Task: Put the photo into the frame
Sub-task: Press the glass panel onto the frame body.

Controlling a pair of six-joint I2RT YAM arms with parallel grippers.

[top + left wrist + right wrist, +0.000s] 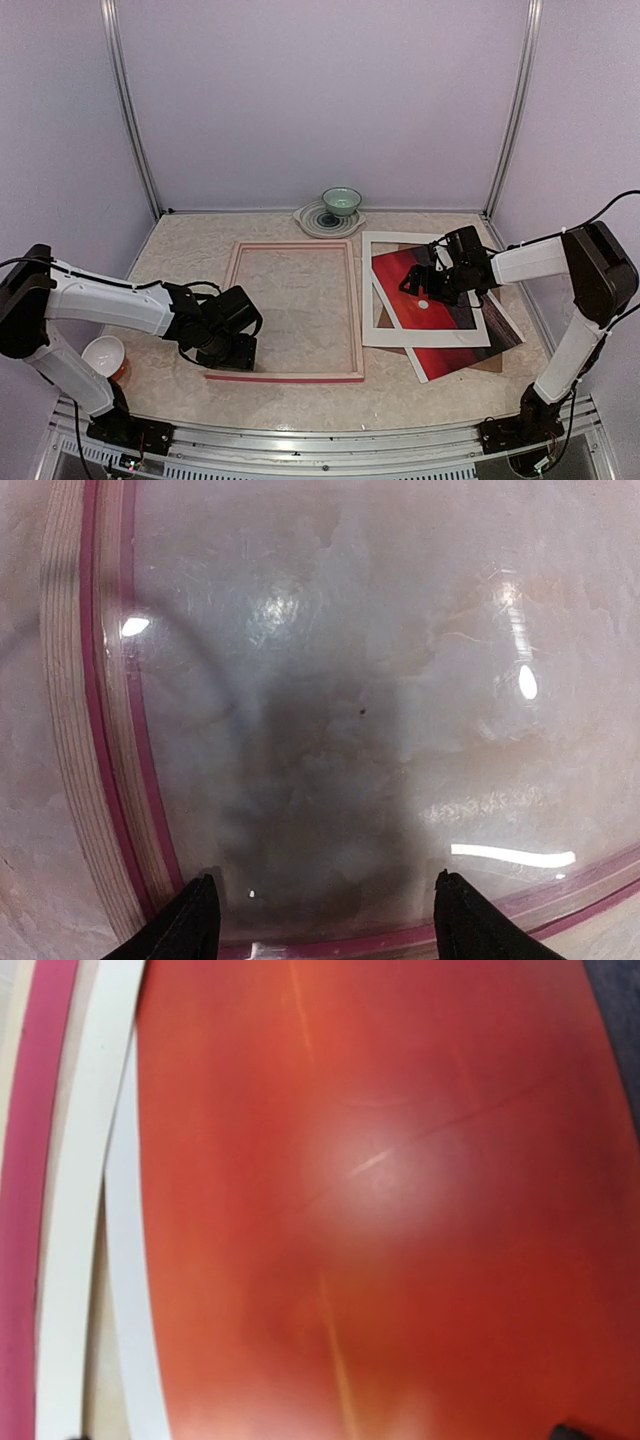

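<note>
Frame (353, 310): pink-red on the edges, with pale, finely striped wood grain on the rail in the left wrist view. Photo (400, 272): saturated red shading to orange, a small white dot, a dark brownish band. Mat (425, 335) — plain white. Table (190, 250): beige, marbled veining. Far bowl (341, 201): pale green, on a plate (308, 222) with dark concentric rings. Near-left bowl (103, 353) — white. Walls (320, 100): pale lilac.

No legible text, labels, nos. or signs in any view.
</note>
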